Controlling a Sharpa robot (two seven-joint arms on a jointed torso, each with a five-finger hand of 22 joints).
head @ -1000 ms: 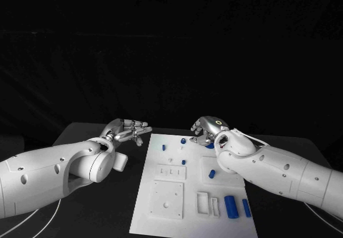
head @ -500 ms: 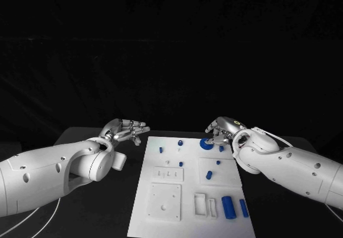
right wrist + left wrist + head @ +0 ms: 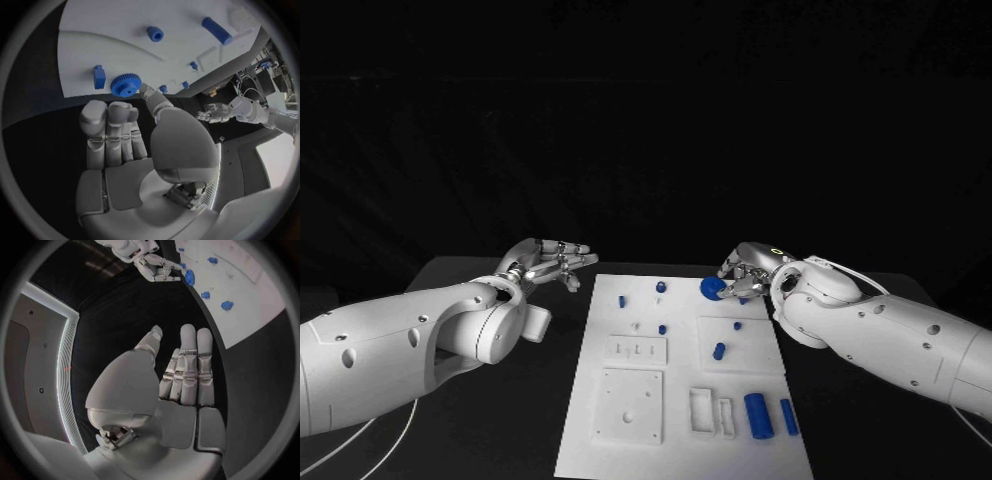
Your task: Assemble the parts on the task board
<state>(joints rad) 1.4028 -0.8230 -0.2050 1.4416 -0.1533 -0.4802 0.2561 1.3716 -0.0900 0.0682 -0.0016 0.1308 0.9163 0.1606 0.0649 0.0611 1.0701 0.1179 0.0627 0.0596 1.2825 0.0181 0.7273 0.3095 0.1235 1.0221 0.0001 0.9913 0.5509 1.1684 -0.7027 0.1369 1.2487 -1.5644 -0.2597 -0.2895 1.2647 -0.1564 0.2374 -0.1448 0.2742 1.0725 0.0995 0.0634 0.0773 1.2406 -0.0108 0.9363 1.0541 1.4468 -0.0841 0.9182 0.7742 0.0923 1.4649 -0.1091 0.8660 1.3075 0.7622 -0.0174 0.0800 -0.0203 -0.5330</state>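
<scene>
Right hand [image 3: 750, 268] holds a blue gear [image 3: 713, 289] at its fingertips, above the far end of the task board [image 3: 678, 440]. Left hand [image 3: 548, 262] is empty, fingers extended together, just beside the board's far corner.

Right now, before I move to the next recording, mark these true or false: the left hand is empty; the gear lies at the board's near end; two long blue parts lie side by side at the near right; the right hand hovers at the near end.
1. The left hand is empty: true.
2. The gear lies at the near end of the board: false, it is at the far end, by the right hand.
3. Two long blue parts lie side by side at the near right: true.
4. The right hand hovers at the near end: false, it is at the far right corner.
</scene>
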